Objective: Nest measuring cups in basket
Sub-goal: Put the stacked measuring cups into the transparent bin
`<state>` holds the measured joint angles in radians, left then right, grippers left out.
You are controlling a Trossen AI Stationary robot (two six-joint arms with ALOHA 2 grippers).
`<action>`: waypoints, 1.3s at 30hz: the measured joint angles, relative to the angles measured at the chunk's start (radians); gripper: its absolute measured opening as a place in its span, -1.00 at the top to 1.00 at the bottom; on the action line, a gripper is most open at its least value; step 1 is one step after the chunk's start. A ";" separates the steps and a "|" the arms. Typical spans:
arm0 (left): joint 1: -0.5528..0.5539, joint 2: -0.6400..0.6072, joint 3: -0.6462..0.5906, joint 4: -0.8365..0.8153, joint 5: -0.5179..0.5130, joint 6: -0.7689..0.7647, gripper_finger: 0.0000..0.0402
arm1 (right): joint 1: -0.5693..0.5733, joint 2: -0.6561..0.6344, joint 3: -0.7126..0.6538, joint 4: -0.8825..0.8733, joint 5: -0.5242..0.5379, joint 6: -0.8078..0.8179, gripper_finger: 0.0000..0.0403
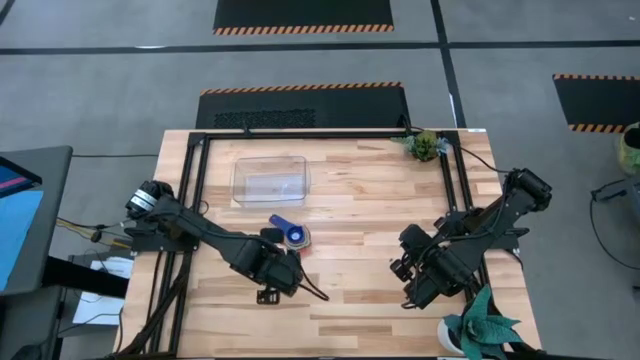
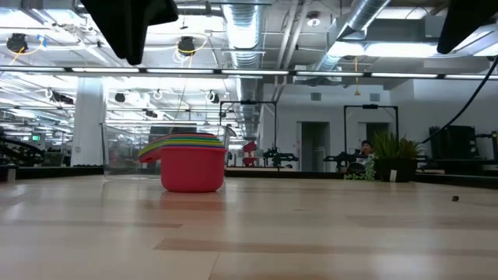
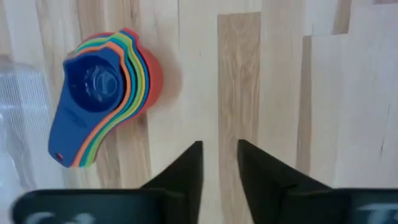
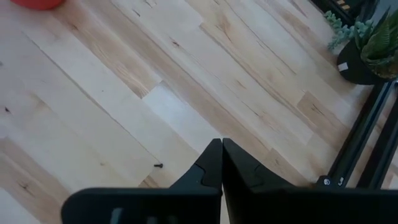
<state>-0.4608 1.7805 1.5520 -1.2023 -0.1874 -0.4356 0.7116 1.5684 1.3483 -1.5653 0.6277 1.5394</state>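
Low view: cups [image 2: 192, 162] stacked, red outermost | left tool [image 3: 220, 163] released | right tool [image 4: 222, 163] clenched

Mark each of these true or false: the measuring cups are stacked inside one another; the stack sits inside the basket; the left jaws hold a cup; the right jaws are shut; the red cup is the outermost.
1. The measuring cups are nested in one stack. True.
2. The stack sits inside the basket. False: it stands on the table beside the basket, which shows nothing inside.
3. The left gripper holds a cup. False: its jaws stand slightly apart with only bare wood between them, short of the stack.
4. The right gripper has its jaws shut on nothing. True.
5. The red cup is the outermost. True.
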 joint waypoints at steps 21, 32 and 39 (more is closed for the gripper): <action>0.081 0.001 0.004 0.068 -0.191 0.382 -0.21 | 0.000 0.000 0.000 0.005 -0.001 0.005 0.88; -0.052 0.002 0.061 0.030 -0.483 0.327 -0.04 | 0.000 0.000 0.000 0.009 -0.059 0.007 0.90; -0.191 0.002 0.103 -0.002 -0.458 0.130 0.06 | 0.000 0.000 0.000 0.009 -0.059 0.007 0.86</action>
<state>-0.6513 1.7824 1.6554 -1.2043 -0.6455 -0.3060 0.7116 1.5684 1.3483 -1.5562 0.5686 1.5463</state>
